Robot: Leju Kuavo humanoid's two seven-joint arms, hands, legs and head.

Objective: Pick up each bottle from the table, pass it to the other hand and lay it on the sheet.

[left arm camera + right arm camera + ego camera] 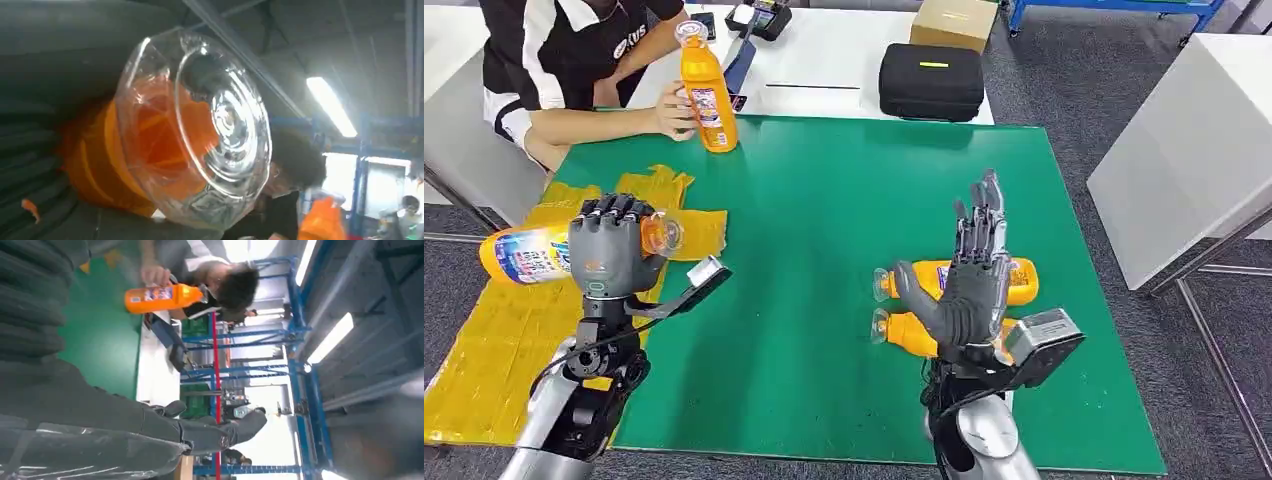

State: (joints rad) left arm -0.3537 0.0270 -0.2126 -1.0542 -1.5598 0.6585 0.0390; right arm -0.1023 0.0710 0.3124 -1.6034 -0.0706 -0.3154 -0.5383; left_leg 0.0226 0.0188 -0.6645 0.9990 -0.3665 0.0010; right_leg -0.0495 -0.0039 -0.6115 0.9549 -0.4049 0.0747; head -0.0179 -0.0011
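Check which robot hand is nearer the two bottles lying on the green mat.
Right. The right robot hand is raised open directly over the two lying bottles; the left robot hand grips another bottle over the yellow sheet.

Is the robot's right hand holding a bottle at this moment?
No. The right hand is raised with its fingers spread and nothing in it, above the two bottles lying on the green mat.

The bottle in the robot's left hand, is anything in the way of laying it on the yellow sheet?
Nothing visible. The left hand holds the bottle right above the sheet, and the sheet beneath looks bare.
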